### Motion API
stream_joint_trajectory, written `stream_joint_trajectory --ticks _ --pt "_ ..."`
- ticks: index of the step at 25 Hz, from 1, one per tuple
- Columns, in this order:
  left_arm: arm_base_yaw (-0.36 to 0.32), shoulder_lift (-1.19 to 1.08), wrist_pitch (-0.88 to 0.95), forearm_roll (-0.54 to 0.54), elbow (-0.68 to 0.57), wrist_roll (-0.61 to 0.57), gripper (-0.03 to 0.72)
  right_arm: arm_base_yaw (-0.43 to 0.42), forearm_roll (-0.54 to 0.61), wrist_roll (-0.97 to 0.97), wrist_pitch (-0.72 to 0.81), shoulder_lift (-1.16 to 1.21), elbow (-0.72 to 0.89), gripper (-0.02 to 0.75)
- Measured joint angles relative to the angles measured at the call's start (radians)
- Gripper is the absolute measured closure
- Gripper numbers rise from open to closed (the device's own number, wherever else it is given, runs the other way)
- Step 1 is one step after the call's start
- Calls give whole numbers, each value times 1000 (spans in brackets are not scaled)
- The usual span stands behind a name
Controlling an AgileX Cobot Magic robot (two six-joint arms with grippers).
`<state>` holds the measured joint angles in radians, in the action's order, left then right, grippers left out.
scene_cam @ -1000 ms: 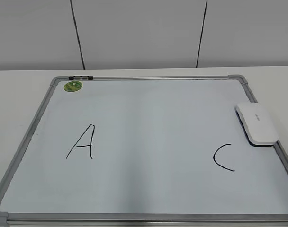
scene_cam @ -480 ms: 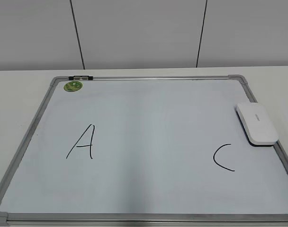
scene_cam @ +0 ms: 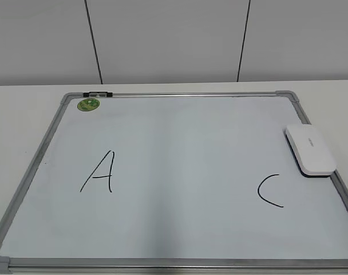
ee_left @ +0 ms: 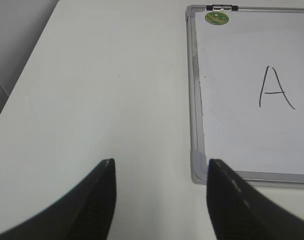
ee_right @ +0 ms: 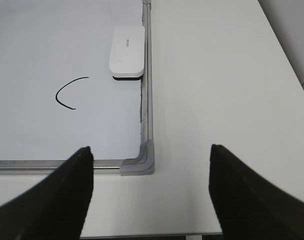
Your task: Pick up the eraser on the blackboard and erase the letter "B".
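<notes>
Blackboard [scene_cam: 180, 103] flat, eraser [scene_cam: 311, 150] at right edge, near C [scene_cam: 269, 191]

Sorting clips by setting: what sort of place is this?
Probably an indoor lab or office bench: a whiteboard with marker letters lies flat on a plain white table, an eraser rests on it, and grey wall panels stand behind.

Eraser [scene_cam: 311, 150] smooth white plastic; blackboard [scene_cam: 180, 109] frame silver metal.
</notes>
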<state>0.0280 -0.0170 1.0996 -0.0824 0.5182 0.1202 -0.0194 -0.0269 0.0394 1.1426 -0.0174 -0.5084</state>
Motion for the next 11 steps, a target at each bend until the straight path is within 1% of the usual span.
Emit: stream_joint_trajectory --ticks 11 --pt "0 0 0 0 0 0 251 0 0 0 0 0 0 204"
